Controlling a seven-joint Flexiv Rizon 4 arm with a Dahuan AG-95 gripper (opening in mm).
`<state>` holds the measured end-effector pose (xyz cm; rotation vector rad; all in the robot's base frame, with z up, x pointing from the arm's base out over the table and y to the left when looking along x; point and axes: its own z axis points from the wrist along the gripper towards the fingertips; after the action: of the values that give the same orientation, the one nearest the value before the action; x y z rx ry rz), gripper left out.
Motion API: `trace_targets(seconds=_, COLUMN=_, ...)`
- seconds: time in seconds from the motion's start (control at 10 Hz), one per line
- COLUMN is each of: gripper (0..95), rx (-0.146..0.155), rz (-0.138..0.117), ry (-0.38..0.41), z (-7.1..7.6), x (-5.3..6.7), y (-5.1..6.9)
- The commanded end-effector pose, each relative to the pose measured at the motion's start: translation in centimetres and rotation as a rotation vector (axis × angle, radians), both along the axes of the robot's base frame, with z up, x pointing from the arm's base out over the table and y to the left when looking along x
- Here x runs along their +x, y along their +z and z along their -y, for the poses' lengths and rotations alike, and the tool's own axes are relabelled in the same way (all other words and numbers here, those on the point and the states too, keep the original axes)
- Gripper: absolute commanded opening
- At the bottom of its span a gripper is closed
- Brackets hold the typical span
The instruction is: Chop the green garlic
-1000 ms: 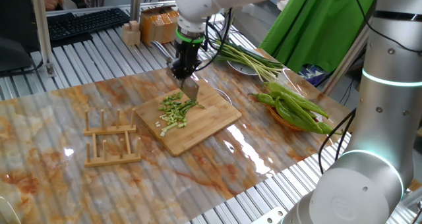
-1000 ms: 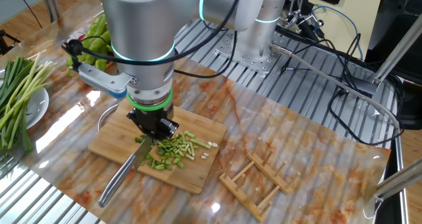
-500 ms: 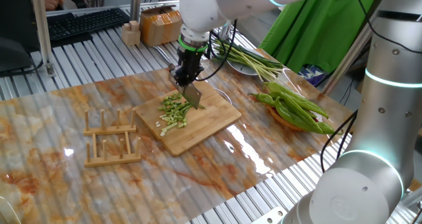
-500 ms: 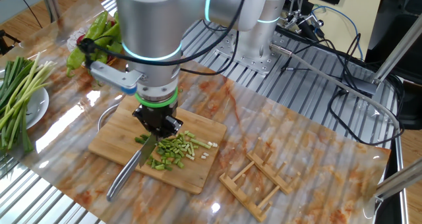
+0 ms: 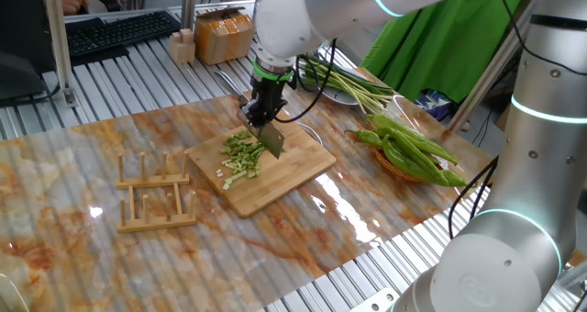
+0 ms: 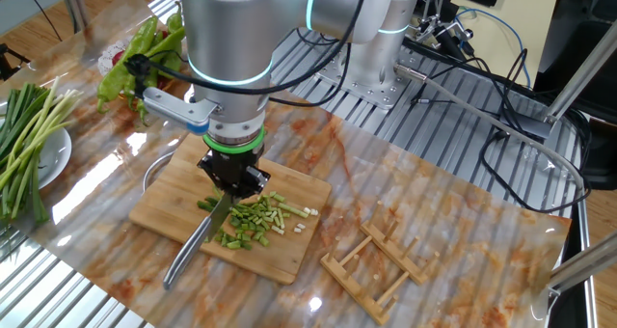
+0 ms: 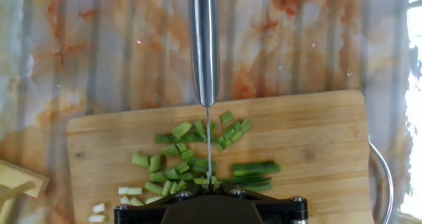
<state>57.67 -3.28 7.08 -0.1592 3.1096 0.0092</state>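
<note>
A marbled orange table held a bamboo board near its middle. On the board lay the garlic, cut into short green bits in a loose heap, with a few pale bits at the heap's edge and some longer dark stalk ends on one side.

The silver arm reached over the board, its black gripper pointing straight down above the garlic. The jaws were clenched on a knife. In the hand view the knife ran edge-on straight away from the camera, its thin blade over the middle of the garlic and its steel handle reaching past the board's far edge over the table. In the other fixed view the handle slanted down past the board's near edge, and the blade sat among the garlic bits; whether the edge touched the board cannot be told.

Beside the board stood a small wooden rack. A plate of long uncut stalks and a heap of green peppers lay well apart from the board, toward the table's far side. A round wire ring peeked from under the board's edge.
</note>
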Motion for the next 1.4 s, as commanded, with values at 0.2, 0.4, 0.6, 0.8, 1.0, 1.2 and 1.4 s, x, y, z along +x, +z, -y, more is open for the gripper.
trace_targets(seconds=0.2, gripper=0.0, rx=-0.001, rz=0.005, ry=0.013, z=0.6, x=-0.7, y=-0.7)
trace_targets(seconds=0.4, gripper=0.0, rx=0.005, rz=0.011, ry=0.015, z=0.5, x=-0.9, y=-1.6)
trace_targets(seconds=0.6, gripper=0.0, rx=0.012, rz=0.028, ry=0.017, z=0.4, x=-1.0, y=-3.1)
trace_targets(seconds=0.8, gripper=0.0, rx=0.021, rz=0.041, ry=0.013, z=0.2, x=-1.1, y=-4.1)
trace_targets(seconds=1.0, gripper=0.0, rx=0.022, rz=0.044, ry=0.010, z=0.2, x=-1.0, y=-3.9)
trace_targets(seconds=1.2, gripper=0.0, rx=0.018, rz=0.030, ry=0.009, z=0.2, x=-0.9, y=-3.6)
trace_targets(seconds=1.4, gripper=0.0, rx=0.018, rz=0.018, ry=0.003, z=0.3, x=-0.9, y=-2.5)
